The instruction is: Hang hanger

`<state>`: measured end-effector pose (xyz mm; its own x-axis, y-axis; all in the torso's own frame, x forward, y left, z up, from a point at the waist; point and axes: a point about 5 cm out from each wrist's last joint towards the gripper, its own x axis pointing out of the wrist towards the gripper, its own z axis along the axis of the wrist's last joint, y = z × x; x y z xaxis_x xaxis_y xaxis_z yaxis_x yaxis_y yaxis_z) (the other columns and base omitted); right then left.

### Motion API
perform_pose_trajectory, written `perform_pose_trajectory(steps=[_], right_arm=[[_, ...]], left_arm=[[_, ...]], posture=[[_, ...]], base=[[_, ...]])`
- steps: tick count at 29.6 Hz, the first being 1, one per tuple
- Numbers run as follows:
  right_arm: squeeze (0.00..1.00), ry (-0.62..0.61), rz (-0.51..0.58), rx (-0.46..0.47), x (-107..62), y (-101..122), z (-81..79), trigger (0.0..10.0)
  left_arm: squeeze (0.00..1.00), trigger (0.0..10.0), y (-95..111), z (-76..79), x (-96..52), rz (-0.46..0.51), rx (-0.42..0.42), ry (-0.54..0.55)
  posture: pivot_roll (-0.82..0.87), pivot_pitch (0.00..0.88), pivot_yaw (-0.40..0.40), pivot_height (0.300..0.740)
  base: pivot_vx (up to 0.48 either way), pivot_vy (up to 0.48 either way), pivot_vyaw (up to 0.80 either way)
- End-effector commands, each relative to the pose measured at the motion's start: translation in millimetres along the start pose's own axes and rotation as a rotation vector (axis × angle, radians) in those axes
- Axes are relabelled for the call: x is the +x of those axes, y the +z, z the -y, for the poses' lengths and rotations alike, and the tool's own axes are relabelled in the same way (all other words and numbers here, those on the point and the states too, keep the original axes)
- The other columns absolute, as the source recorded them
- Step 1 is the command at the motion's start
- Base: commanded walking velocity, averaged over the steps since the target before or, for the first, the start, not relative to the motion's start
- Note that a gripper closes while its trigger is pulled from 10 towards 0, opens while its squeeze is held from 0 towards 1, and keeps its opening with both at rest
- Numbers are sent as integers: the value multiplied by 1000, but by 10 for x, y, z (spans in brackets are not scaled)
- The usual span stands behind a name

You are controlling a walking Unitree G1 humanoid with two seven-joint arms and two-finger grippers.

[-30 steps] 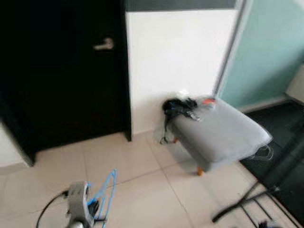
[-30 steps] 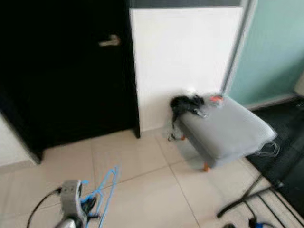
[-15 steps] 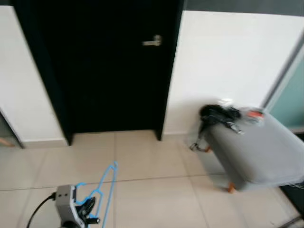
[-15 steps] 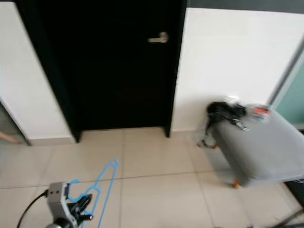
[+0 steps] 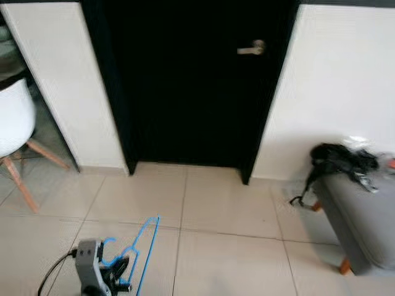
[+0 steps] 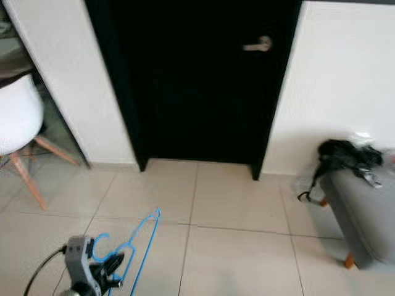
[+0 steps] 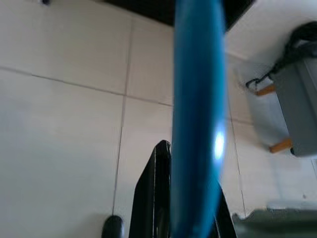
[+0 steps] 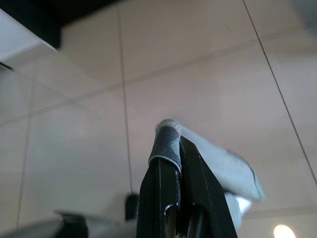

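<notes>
A thin blue wire hanger (image 5: 141, 254) sticks up from my left gripper (image 5: 114, 274), which is shut on it low at the bottom left of the eye views. In the left wrist view the blue hanger (image 7: 195, 119) runs as a thick blurred bar between the black fingers (image 7: 154, 198). My right gripper (image 8: 176, 173) hangs over the tiled floor with its two black fingers pressed together and a grey cloth held between them.
A black door (image 5: 197, 86) with a silver handle (image 5: 252, 48) stands ahead between white walls. A grey padded stool (image 5: 364, 216) with a black bundle (image 5: 338, 159) on it is at the right. A white chair (image 5: 15, 123) with wooden legs is at the left.
The whole picture has slid to the right, so the camera has turned left: the door is now central, the stool is at the right edge, and a white chair has come in at the left.
</notes>
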<state>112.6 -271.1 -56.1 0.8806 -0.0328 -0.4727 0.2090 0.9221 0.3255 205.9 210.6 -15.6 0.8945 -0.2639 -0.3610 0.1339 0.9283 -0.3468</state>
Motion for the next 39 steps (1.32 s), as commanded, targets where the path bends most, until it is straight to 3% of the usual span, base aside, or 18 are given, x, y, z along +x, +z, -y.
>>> perform_pose_trajectory(steps=[1,7,8,11,12,13,16,24,39], right_arm=[[0,-18,-17,-3,-61,-44,45,10000],[0,-12,24,-20,-26,20,33,10000],[0,11,35,-49,-2,58,14,10000],[0,24,49,-48,18,79,-4,10000],[0,47,88,-54,199,262,-121,10000],[0,47,88,-54,199,262,-121,10000],[0,89,128,-73,516,575,-336,10000],[0,59,171,-41,545,679,-357,10000],[0,71,142,-54,554,702,-435,10000]], left_arm=[[0,10000,-59,25,-14,-18,-16,-8],[0,10000,-17,104,84,-29,1,-38],[0,10000,67,96,172,-17,-1,-26],[0,10000,127,83,224,-9,3,-21],[0,10000,157,81,247,-7,12,-26],[0,10000,157,81,247,-7,12,-26],[0,10000,206,96,296,-9,31,-44],[0,10000,312,57,403,3,13,-8],[0,10000,303,71,422,23,14,-37]], posture=[[-9,68,-49,740],[-10,63,-47,740],[-12,64,-48,740],[-12,63,-44,740],[-11,65,-44,740],[-11,65,-44,740],[-6,69,-45,740],[-18,66,-39,740],[-6,62,-41,740]], base=[[0,0,706],[0,0,708],[0,0,700],[0,0,694],[0,0,694],[0,0,694],[0,0,694],[0,0,694],[0,0,694]])
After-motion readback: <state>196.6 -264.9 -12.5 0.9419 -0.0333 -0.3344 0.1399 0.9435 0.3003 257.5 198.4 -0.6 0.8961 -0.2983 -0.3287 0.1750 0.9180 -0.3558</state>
